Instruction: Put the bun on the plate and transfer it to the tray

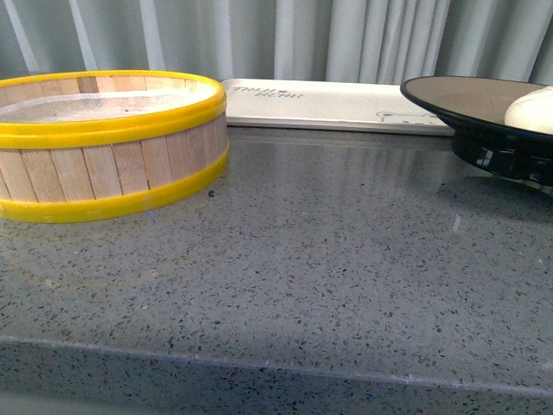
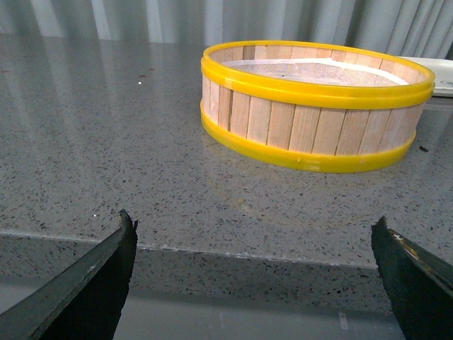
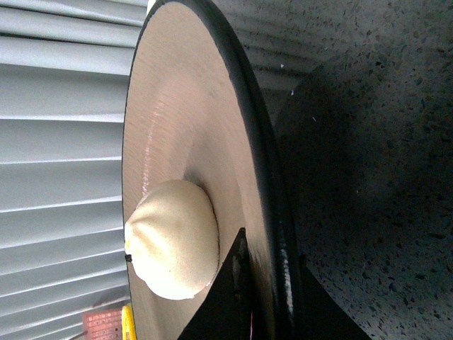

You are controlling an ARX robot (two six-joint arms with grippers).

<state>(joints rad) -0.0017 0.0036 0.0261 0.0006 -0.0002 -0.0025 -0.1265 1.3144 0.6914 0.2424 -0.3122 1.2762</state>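
Observation:
The plate (image 1: 471,95), tan inside with a black rim, hangs a little above the counter at the right edge of the front view, with the white bun (image 1: 531,111) on it. In the right wrist view my right gripper (image 3: 272,255) is shut on the plate's rim (image 3: 258,142), one finger inside next to the bun (image 3: 173,239), the other under the black underside. The off-white tray (image 1: 333,104) lies at the back of the counter. My left gripper (image 2: 255,230) is open and empty over the counter's front edge. Neither gripper shows in the front view.
A yellow-rimmed wooden steamer basket (image 1: 108,143) stands at the left on the speckled grey counter (image 1: 328,251); it also shows in the left wrist view (image 2: 315,103). A pleated grey curtain hangs behind. The tray's corner (image 2: 442,74) shows past the basket.

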